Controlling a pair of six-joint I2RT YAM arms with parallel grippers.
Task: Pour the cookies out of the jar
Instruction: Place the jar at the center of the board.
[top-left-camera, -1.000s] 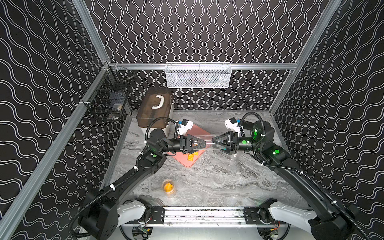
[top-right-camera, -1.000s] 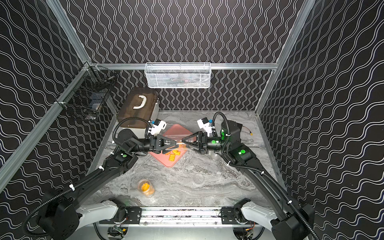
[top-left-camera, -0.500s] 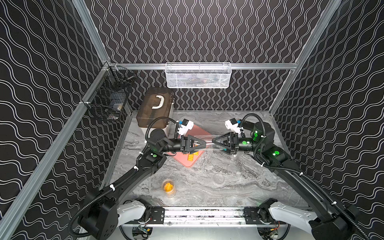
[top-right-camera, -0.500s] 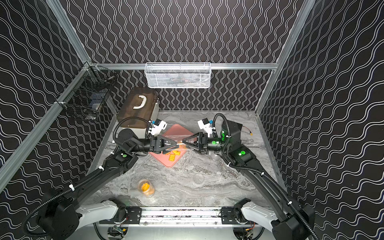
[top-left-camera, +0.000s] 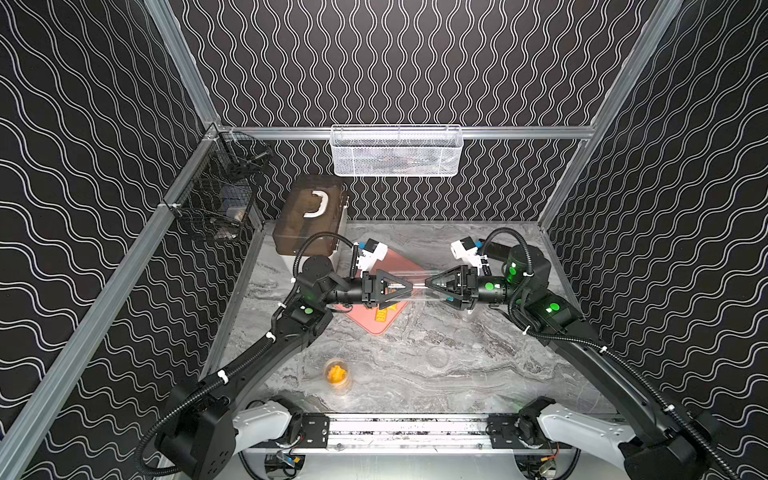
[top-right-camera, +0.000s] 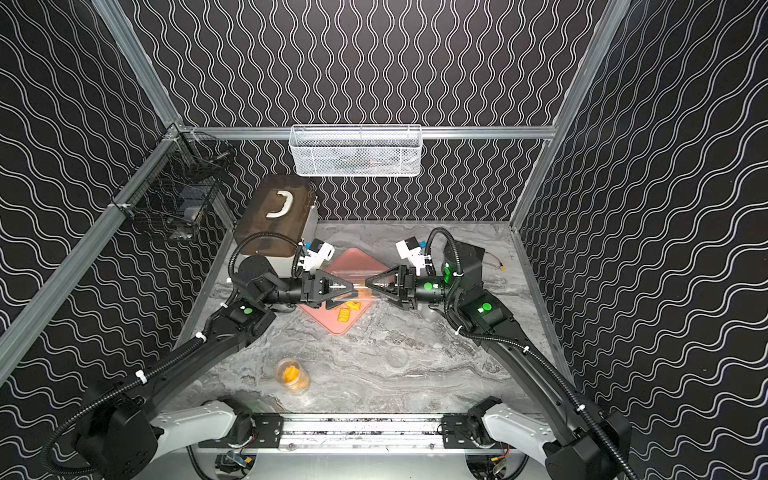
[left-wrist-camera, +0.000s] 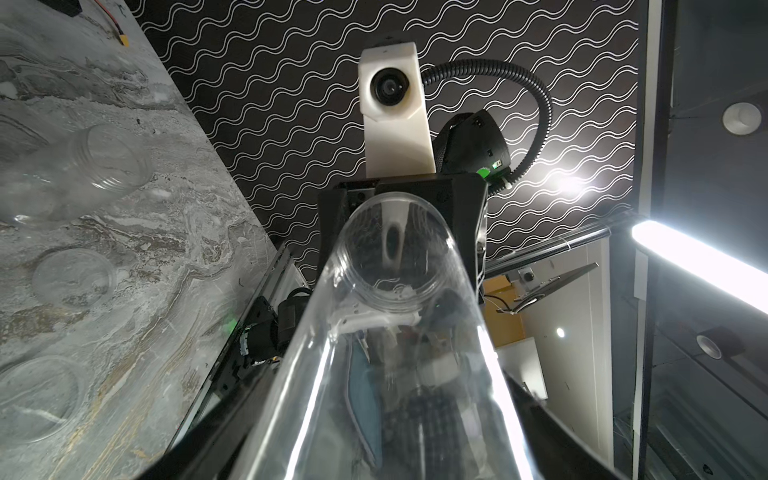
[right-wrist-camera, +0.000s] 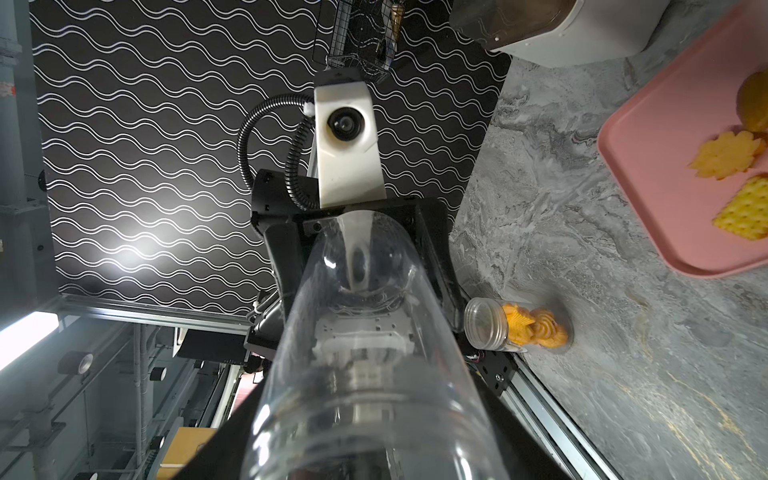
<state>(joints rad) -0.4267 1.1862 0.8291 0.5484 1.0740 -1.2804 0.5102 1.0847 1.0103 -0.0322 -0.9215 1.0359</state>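
Cookies (top-right-camera: 345, 312) lie on pink tray (top-right-camera: 357, 259), left of mid tabletop; more sit in small jar (top-left-camera: 336, 374) nr front edge. Clear jar (right-wrist-camera: 374, 374) hangs level above tray, R pincer (top-left-camera: 429, 285) closing on one end. L pincer (top-left-camera: 409, 289) straddles other end; can't tell if gripping.

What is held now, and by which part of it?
The clear jar, one end in left gripper, one in right gripper; whose fingers clamp it is unclear.

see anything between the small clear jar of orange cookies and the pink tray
Nothing visible does: only bare grey marble table lies between the small clear jar and the pink tray.
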